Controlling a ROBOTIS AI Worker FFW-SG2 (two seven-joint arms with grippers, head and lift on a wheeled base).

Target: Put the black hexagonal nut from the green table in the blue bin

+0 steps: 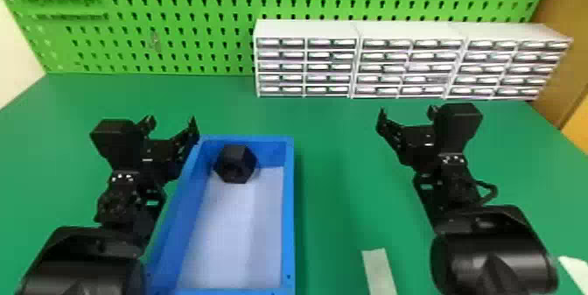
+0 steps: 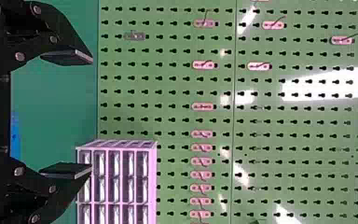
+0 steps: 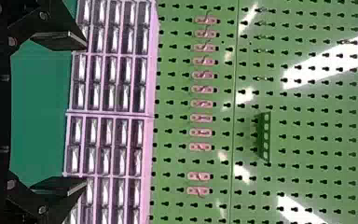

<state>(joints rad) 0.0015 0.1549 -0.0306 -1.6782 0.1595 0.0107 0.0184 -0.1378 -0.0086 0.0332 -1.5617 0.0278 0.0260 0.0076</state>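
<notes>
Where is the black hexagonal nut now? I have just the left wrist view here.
Observer: It's inside the blue bin, at the far end and left of the middle there; I see the black hexagonal nut in the head view.

Operator: Which side of the bin is my left gripper on?

Observer: The head view has the left gripper at the bin's left side, near its far-left corner.

Operator: And what is the right gripper doing?

Observer: The right gripper is open and empty, over the green table to the right of the bin.
</notes>
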